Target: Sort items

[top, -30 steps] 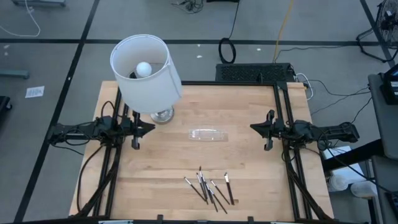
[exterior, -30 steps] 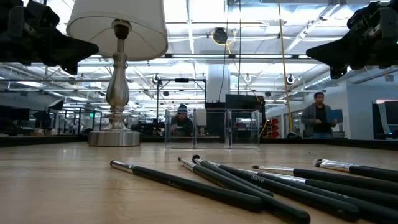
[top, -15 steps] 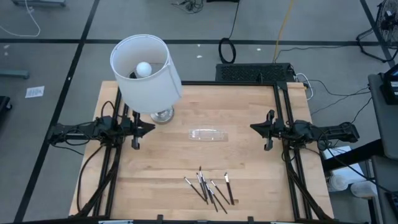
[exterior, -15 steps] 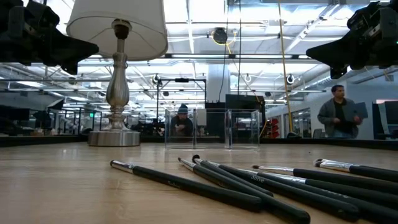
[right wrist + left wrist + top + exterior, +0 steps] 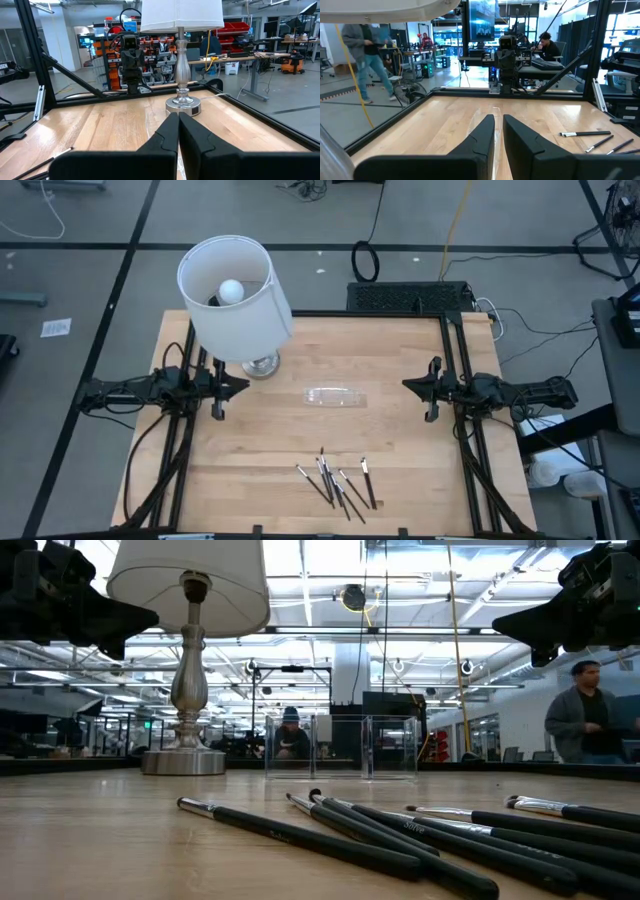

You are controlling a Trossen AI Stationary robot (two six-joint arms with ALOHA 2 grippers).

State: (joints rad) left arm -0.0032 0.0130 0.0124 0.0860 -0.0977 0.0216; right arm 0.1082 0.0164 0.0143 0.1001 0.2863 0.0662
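Left gripper: your left gripper [image 5: 238, 387] hangs over the left edge of the table [image 5: 250, 450], level with the lamp base, pointing right. Its fingers stand a narrow slit apart, as its own wrist view shows, and hold nothing.
Right gripper: your right gripper [image 5: 408, 385] mirrors it over the right edge, pointing left. Its fingers are pressed together and empty.
Where the items are: the items [image 5: 337, 482] lie in a loose cluster on the near middle of the table, slightly right of centre, well apart from both grippers.
Direction from the grippers: you must go nearward and inward from either side; from the left gripper the cluster lies near and to the right, from the right gripper near and to the left.
Long axis: most sticks run roughly near-to-far, fanned at slight slants, some crossing or touching.
Nearer arm: the right looks a little closer, by my judgement, though the gap is small.
Tray: the clear plastic tray [image 5: 334, 396] sits mid-table between the two grippers, farther off than the sticks.
Count, items: about seven in the high view; overlaps make it uncertain.
Count, trays: one.
Count, lamps: one white-shaded lamp [image 5: 236, 298], at the far left.
Count, grippers: two.
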